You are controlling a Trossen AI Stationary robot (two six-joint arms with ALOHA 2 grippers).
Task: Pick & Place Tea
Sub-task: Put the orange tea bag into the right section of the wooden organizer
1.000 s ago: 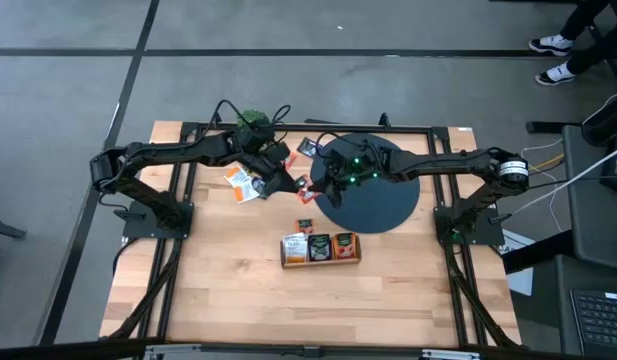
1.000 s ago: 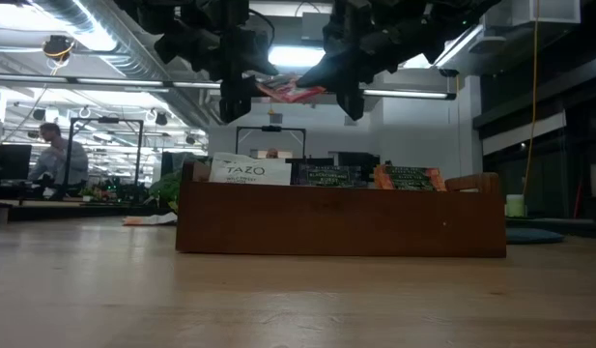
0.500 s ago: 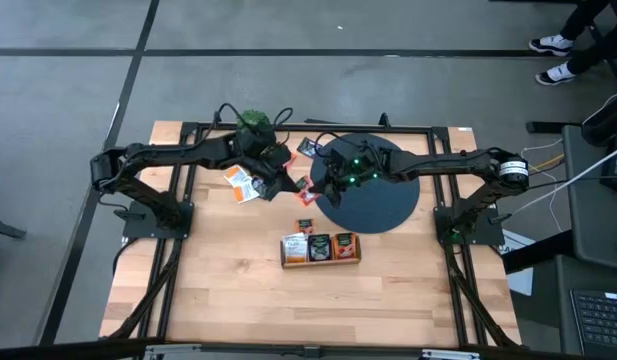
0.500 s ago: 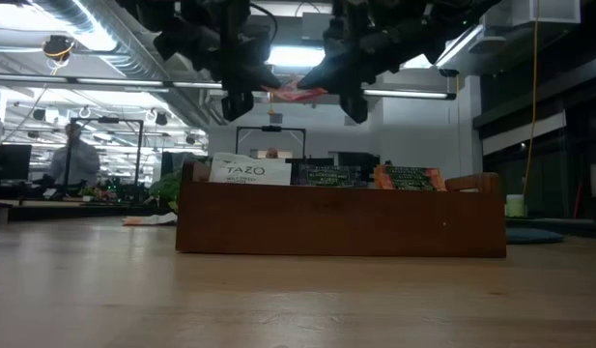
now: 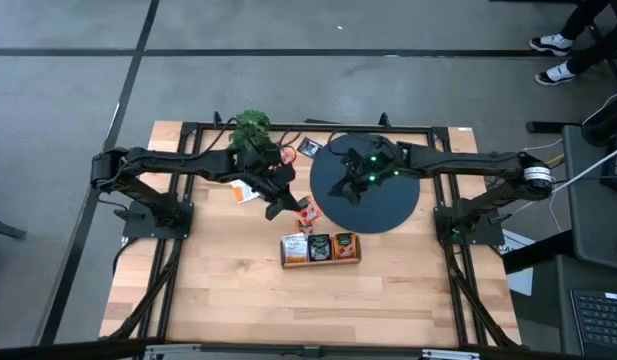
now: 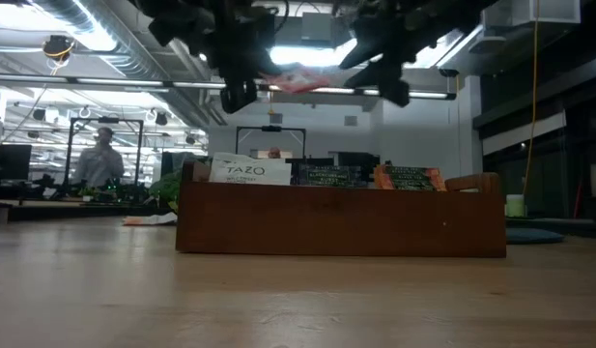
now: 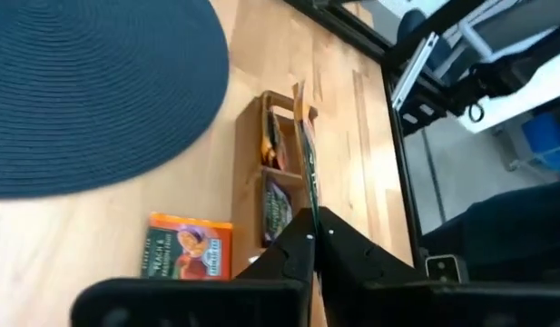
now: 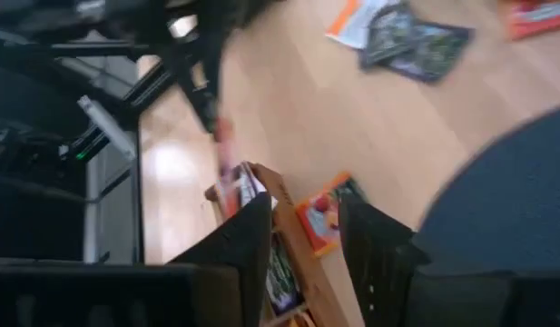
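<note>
Right gripper (image 5: 350,190) withdrawn (packet (image 7: 304,154) edge-on, left-held)

A: Bench (image 5: 238,290)? Light wood grain. Disc (image 5: 388,205) dark blue, ringed weave.
B: Tea packet (image 7: 189,246) orange with green band; wooden box (image 6: 341,218) brown. Plant (image 5: 252,124) green. Packet in left gripper (image 5: 287,200) orange-red.

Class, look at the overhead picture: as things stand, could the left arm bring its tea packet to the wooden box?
Probably yes. The left gripper, shut on a tea packet, hangs beside the wooden box, and the right gripper is over the dark mat.
</note>
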